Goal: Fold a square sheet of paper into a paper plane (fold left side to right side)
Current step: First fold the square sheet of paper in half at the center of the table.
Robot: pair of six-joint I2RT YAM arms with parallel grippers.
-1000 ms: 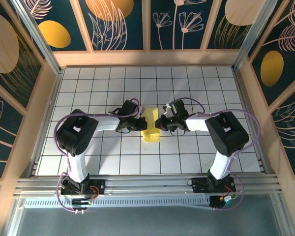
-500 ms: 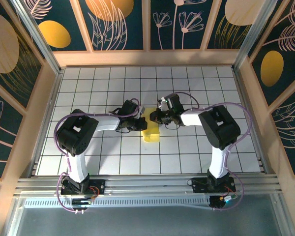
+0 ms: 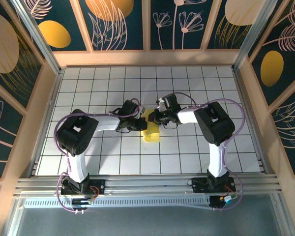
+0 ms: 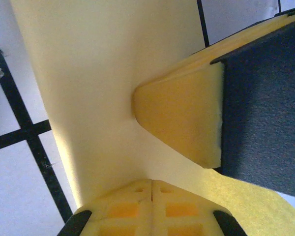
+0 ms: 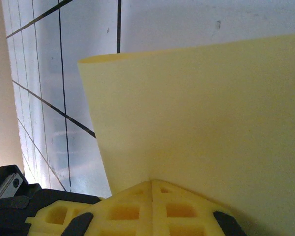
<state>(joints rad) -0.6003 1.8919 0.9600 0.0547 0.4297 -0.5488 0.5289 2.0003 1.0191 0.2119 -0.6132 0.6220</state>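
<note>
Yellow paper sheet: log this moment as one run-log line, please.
stage: fold underway | yellow paper sheet: partly folded, between both grippers | left gripper: shut, tips at sheet | right gripper: shut, pinching lifted curled edge

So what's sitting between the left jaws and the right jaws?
The yellow paper. In the top view its middle sits between the left jaws and the right jaws, both shut.
</note>
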